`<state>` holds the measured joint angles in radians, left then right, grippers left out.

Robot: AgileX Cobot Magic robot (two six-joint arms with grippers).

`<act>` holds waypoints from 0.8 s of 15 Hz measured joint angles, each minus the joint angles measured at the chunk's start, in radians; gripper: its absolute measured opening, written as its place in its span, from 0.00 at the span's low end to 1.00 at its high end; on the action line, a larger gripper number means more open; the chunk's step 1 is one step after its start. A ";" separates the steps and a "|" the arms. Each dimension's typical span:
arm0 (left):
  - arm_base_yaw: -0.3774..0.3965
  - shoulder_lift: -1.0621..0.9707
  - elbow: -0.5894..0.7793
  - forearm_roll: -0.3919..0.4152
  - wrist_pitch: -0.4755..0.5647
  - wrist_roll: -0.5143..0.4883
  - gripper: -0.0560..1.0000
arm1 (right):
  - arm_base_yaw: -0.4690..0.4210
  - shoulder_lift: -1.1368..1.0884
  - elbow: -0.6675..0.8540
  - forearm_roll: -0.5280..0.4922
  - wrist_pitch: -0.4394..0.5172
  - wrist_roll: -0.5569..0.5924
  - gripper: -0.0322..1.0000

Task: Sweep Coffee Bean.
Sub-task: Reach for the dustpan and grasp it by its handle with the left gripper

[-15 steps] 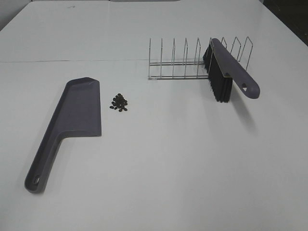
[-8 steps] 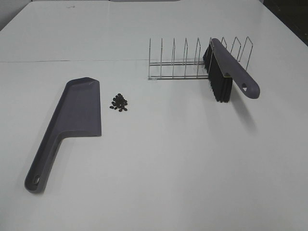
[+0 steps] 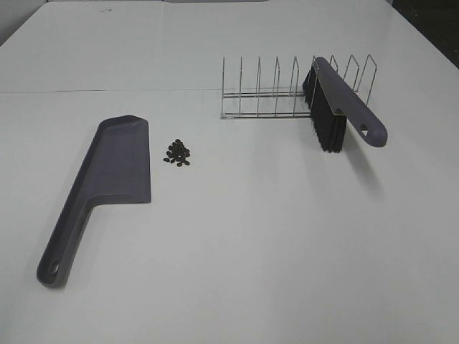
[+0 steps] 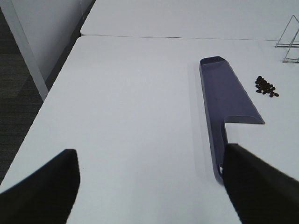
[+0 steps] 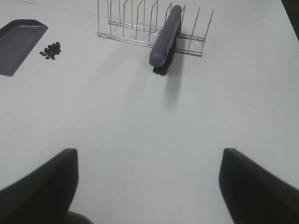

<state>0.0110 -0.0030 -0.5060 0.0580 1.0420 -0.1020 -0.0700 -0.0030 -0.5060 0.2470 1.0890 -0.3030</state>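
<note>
A small heap of dark coffee beans (image 3: 178, 153) lies on the white table, just right of the grey-purple dustpan (image 3: 107, 186), which lies flat with its handle toward the front. The matching brush (image 3: 337, 107) rests in the wire rack (image 3: 287, 93) at the back right, its handle sticking out forward. Neither arm shows in the high view. My left gripper (image 4: 149, 186) is open, hovering short of the dustpan (image 4: 229, 102), with the beans (image 4: 266, 86) beyond it. My right gripper (image 5: 149, 186) is open too, well back from the brush (image 5: 166, 37) and the beans (image 5: 51, 50).
The table's left edge (image 4: 51, 98) drops off to a dark floor beside the dustpan. A seam (image 3: 107, 91) runs across the table behind the beans. The rack's upright wires surround the brush head.
</note>
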 joint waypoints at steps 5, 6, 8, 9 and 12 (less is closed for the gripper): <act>0.000 0.000 0.000 0.000 0.000 0.000 0.80 | 0.000 0.000 0.000 0.000 0.000 0.000 0.74; 0.000 0.000 0.000 0.000 0.000 0.000 0.80 | 0.000 0.000 0.000 0.000 0.000 0.000 0.74; 0.000 0.000 0.000 0.000 0.000 0.000 0.80 | 0.000 0.000 0.000 0.000 0.000 0.000 0.74; 0.000 0.000 0.000 0.000 0.000 0.000 0.80 | 0.000 0.000 0.000 0.000 0.000 0.000 0.74; 0.000 0.000 0.000 0.000 0.000 0.000 0.80 | 0.000 0.000 0.000 0.000 0.000 0.000 0.74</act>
<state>0.0110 -0.0030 -0.5060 0.0580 1.0420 -0.1020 -0.0700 -0.0030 -0.5060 0.2470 1.0890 -0.3030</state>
